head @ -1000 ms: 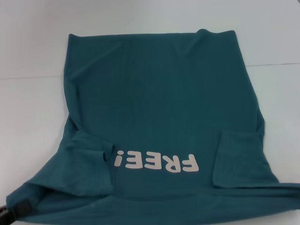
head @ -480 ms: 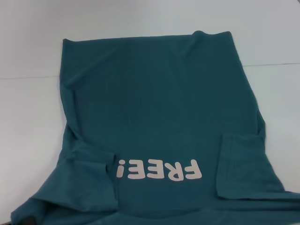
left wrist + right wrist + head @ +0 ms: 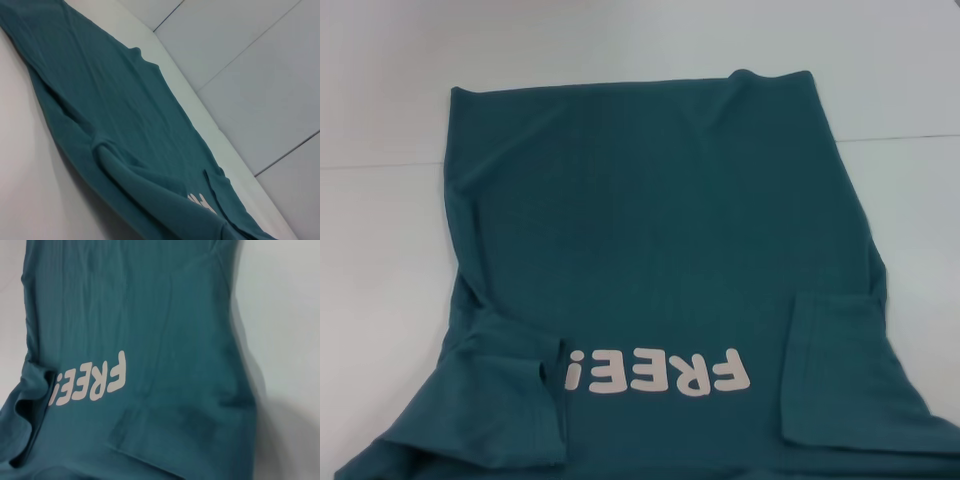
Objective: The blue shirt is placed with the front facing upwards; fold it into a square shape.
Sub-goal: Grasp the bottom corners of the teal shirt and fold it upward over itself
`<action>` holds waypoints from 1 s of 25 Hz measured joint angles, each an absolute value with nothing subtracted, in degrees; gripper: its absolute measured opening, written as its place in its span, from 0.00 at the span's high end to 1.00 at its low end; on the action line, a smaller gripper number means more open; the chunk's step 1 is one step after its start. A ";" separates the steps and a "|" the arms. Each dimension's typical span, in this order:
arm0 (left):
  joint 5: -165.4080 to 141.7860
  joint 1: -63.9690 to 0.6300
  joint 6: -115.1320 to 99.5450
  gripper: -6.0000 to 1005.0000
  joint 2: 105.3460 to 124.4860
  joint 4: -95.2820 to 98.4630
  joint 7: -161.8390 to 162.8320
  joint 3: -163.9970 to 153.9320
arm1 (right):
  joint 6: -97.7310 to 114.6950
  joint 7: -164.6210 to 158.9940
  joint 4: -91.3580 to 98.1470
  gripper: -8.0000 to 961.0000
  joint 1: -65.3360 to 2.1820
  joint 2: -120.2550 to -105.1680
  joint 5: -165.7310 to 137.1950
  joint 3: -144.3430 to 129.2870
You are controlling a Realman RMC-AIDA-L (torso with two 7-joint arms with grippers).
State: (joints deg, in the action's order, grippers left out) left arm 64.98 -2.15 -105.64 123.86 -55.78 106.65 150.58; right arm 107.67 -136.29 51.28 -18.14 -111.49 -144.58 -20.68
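One shirt (image 3: 660,230) lies flat on the table (image 3: 380,250), lettering (image 3: 660,372) up, both sleeves folded inward | left wrist: shirt beside table edge, wall beyond | right wrist: lettering mid-shirt | grippers unseen, state unknown.

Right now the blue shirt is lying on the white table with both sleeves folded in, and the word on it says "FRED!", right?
Almost. The blue shirt does lie on the white table with both sleeves folded in, but the cream lettering reads "FREE!", not "FRED!". The head view shows it upside down near the bottom edge, and the right wrist view shows it too.
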 joint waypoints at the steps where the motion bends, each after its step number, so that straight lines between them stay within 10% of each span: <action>1: 64.96 -1.96 -105.79 0.95 123.81 -55.89 106.65 150.68 | 107.94 -136.21 51.47 0.97 -17.83 -111.72 -144.58 -20.53; 25: 64.43 1.48 -106.08 0.94 124.14 -56.55 106.20 150.98 | 109.88 -136.14 55.15 0.97 -15.52 -114.17 -144.58 -18.72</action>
